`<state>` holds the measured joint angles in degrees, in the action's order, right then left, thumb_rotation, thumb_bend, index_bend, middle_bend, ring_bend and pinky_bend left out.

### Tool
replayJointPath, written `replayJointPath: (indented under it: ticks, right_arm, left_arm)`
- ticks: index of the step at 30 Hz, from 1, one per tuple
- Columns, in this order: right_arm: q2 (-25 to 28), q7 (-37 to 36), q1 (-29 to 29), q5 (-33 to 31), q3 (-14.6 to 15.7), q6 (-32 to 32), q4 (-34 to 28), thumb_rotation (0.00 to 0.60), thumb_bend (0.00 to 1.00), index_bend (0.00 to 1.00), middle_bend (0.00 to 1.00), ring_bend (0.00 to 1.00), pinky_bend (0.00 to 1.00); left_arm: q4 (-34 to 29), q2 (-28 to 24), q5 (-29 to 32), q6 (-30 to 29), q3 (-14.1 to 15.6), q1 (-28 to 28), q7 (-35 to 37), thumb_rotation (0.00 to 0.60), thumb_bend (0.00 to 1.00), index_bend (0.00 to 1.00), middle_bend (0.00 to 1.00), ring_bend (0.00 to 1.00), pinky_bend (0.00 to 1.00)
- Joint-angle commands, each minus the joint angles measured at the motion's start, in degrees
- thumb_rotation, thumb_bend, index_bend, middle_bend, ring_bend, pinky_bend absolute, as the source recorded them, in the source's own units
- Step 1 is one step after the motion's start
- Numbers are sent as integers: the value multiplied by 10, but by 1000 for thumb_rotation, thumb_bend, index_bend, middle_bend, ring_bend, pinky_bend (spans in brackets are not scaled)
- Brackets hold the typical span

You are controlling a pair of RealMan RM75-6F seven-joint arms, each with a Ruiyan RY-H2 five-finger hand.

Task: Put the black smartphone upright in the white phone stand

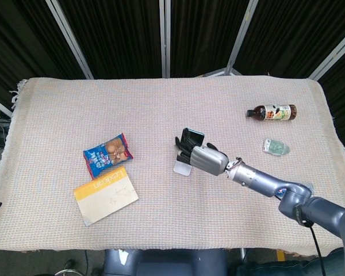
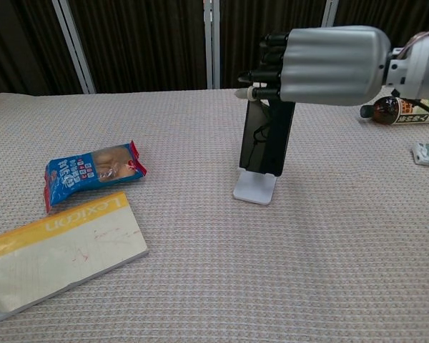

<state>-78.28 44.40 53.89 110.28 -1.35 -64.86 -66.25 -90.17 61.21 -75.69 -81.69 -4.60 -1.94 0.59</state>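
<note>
The black smartphone stands upright in the white phone stand near the middle of the table. My right hand hovers level with the phone's top edge, its fingers stretched out over that edge and apart, wrapped around nothing. Whether the fingertips still touch the phone's top is unclear. In the head view the phone rises behind the right hand, and the stand's base shows just left of it. My left hand is out of both views but for a fingertip at the left edge of the head view.
A blue snack packet and a yellow-edged Lexicon book lie to the left. A dark bottle lies on its side at the far right, with a small green packet nearer me.
</note>
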Motion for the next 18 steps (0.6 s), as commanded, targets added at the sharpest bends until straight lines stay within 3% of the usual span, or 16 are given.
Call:
replayJointPath:
  ticks: [1, 5, 7, 10, 14, 18]
  right_arm:
    - [33, -52, -77, -50, -14, -95, -57, 600, 185, 105, 120, 274, 189]
    - [60, -121, -179, -133, -19, -186, -143, 600, 83, 77, 69, 201, 112]
    - [81, -190, -265, -189, -1, -250, -235, 600, 16, 47, 32, 126, 53]
    - [105, -203, -312, -208, 23, -268, -299, 600, 0, 2, 0, 11, 0]
    - [118, -229, -362, -223, 46, -289, -344, 600, 0, 0, 0, 0, 0]
    - [115, -251, -391, -221, 58, -305, -348, 600, 0, 0, 0, 0, 0]
  left_arm:
    - [-7, -5, -16, -13, 5, 5, 5, 600, 0, 0, 0, 0, 0]
    - [-22, -12, -58, -48, 17, 17, 14, 600, 0, 0, 0, 0, 0]
    - [-31, -13, -95, -71, 29, 24, 11, 600, 0, 0, 0, 0, 0]
    - [-33, -9, -121, -83, 39, 28, 3, 600, 0, 0, 0, 0, 0]
    - [-33, -2, -148, -95, 49, 30, -8, 600, 0, 0, 0, 0, 0]
    - [-31, 3, -163, -104, 53, 32, -13, 600, 0, 0, 0, 0, 0]
